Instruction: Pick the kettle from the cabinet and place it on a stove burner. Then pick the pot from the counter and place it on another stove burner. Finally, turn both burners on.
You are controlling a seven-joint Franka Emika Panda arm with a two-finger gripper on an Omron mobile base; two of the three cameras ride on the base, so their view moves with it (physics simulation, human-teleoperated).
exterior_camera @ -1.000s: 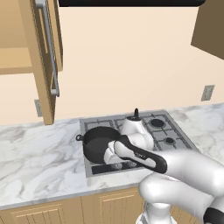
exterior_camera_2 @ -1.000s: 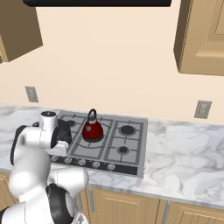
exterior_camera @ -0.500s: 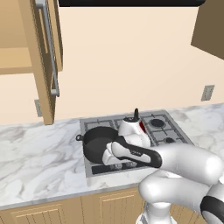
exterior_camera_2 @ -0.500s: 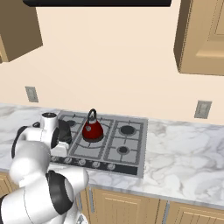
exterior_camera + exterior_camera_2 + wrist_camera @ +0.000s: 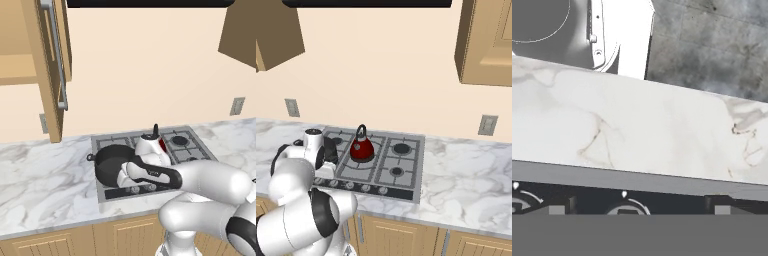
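Red kettle (image 5: 361, 148), black pot (image 5: 111, 163) on burners (image 5: 401, 148)

- This is a home kitchen, shown as a computer-rendered scene.
- A grey steel gas cooktop (image 5: 387, 162) with grey grates and a front row of knobs (image 5: 358, 187) is built into the counter (image 5: 466, 170), which is white-and-grey veined marble.
- A dark-red kettle (image 5: 361, 148) and a black pot (image 5: 111, 163) stand on the cooktop.
- Under the counter there are light wooden cupboard fronts (image 5: 401, 237).
- Tan wooden wall cabinets (image 5: 487, 42) hang above; one door has a long silver bar handle (image 5: 56, 55).
- A dark range hood (image 5: 366, 3) sits over the cooktop.
- The wall is plain beige with grey power outlets (image 5: 487, 125).
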